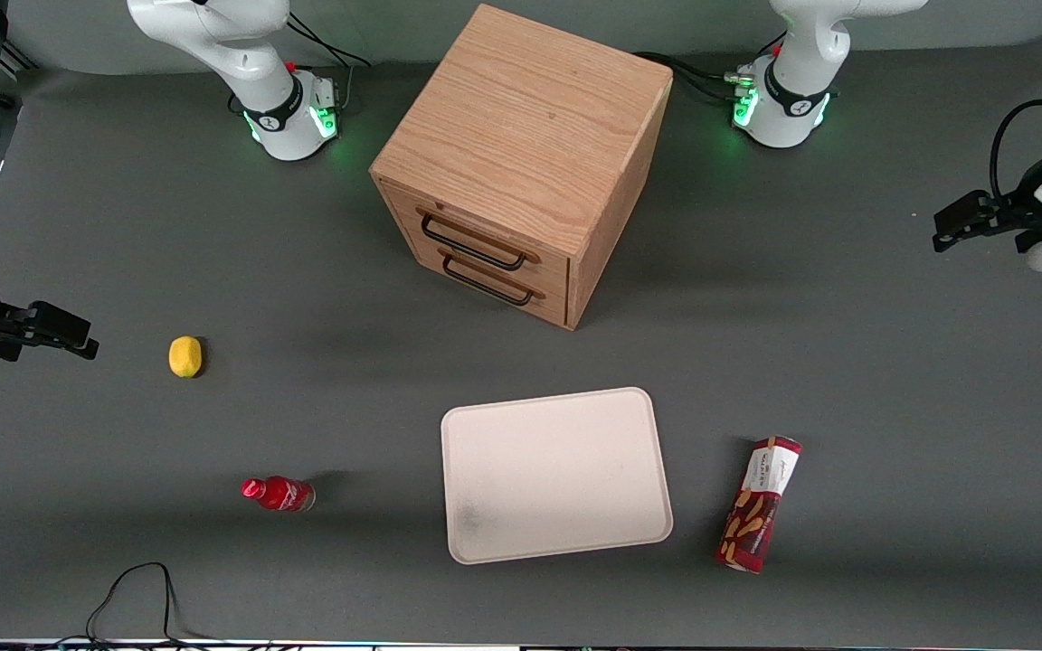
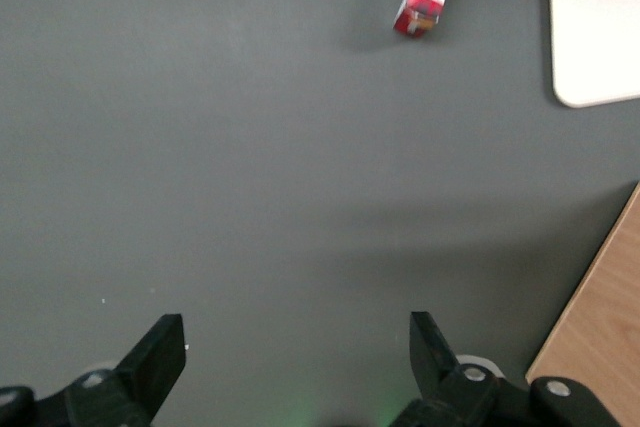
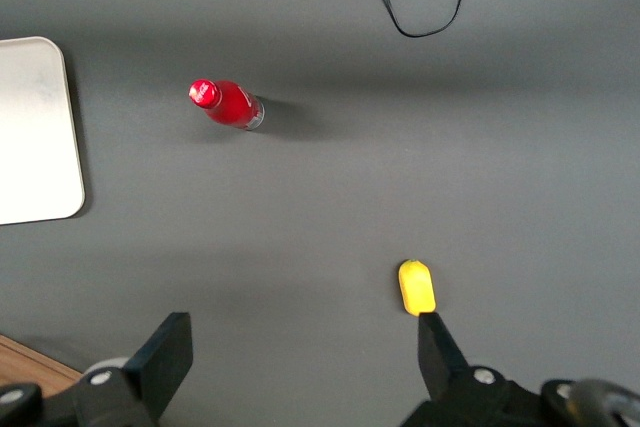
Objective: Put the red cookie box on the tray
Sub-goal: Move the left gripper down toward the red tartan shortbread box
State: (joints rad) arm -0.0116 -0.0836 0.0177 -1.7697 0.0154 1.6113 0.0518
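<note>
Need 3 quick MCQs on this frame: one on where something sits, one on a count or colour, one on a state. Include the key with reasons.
1. Where is the red cookie box?
A. On the table beside the tray, toward the working arm's end
B. On the tray
C. On top of the wooden cabinet

2. How many drawer handles show on the cabinet's front?
A. One
B. Two
C. Four

3. What is the state of the left hand?
A. Shut on the box
B. Shut on the red bottle
C. Open, holding nothing

Key:
1 A: the box lies on the grey table, apart from the tray's rim.
2 B: two black handles, one above the other.
3 C: in the wrist view the fingers stand wide apart over bare table, well away from the box.
</note>
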